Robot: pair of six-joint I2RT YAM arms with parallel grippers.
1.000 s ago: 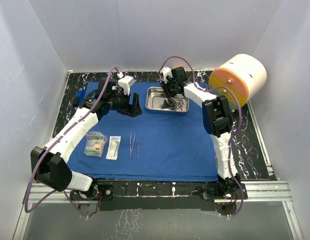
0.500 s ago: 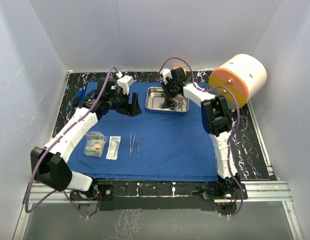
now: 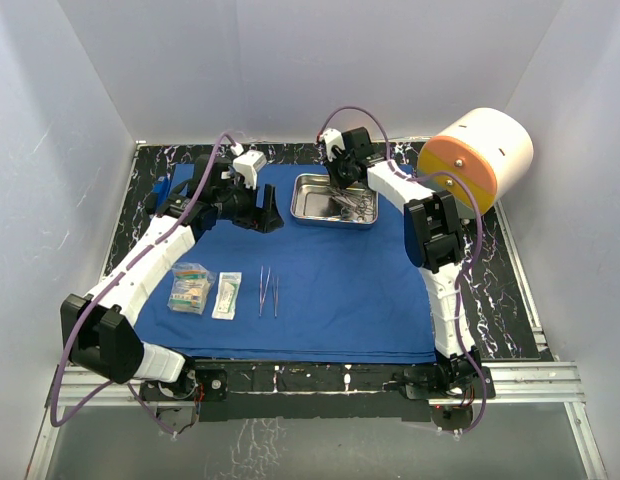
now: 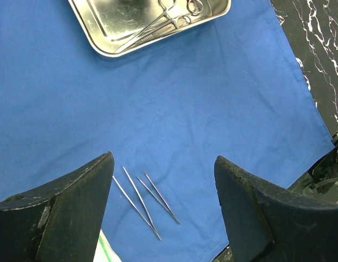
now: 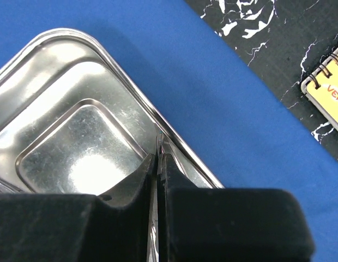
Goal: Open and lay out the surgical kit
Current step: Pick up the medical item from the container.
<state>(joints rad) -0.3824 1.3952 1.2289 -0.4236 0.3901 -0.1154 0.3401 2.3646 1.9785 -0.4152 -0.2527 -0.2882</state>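
The royal-blue cloth (image 3: 330, 285) lies spread flat. The steel tray (image 3: 308, 205) sits at its far edge with scissors-like clamps (image 3: 358, 208) inside. My right gripper (image 3: 344, 193) is down in the tray; in the right wrist view it (image 5: 158, 164) is shut on a thin steel instrument (image 5: 160, 144) by the tray's rim (image 5: 131, 82). My left gripper (image 3: 267, 218) hovers open and empty left of the tray. Under it, two slender forceps (image 4: 143, 198) lie on the cloth (image 4: 212, 109); they also show in the top view (image 3: 267, 291). Two clear packets (image 3: 190, 288) (image 3: 227, 295) lie to their left.
A big white-and-orange cylinder (image 3: 479, 153) stands at the back right, close to the right arm. An orange spiral notebook (image 5: 328, 93) lies on the black marbled table beyond the cloth. The cloth's edge and table frame (image 4: 327, 164) show in the left wrist view.
My right gripper has shifted slightly towards the back inside the tray, wrist tilting up. The left arm has hardly moved.
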